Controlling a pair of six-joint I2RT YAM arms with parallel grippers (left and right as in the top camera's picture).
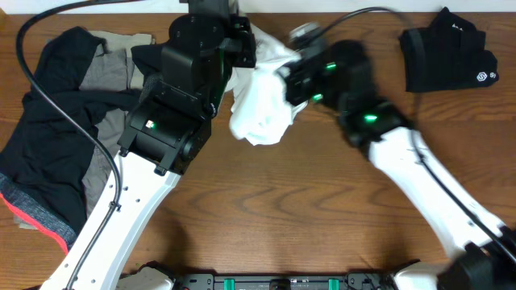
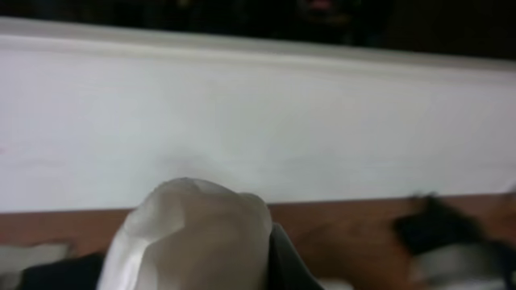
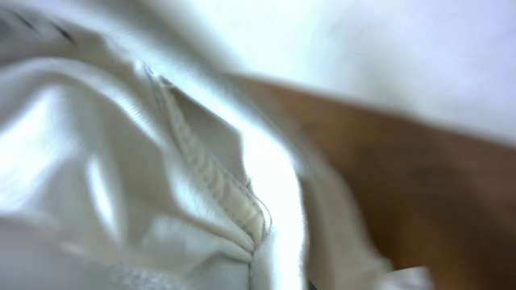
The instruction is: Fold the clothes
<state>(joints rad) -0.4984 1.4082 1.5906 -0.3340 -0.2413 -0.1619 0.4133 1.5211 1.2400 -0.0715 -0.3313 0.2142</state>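
A white garment (image 1: 260,109) hangs bunched between my two arms at the far middle of the table. My left gripper (image 1: 242,48) holds its upper left part; in the left wrist view white cloth (image 2: 189,238) bulges up between the dark fingers. My right gripper (image 1: 292,76) holds its right side; the right wrist view is filled with white cloth and a seam (image 3: 214,181), and the fingers are hidden. A pile of unfolded black and grey clothes (image 1: 56,137) lies at the left. A folded black garment (image 1: 447,52) lies at the far right.
A white wall (image 2: 258,121) runs behind the table's far edge. A black cable (image 1: 68,113) crosses the left pile. The wooden table (image 1: 306,209) shows bare in the near middle.
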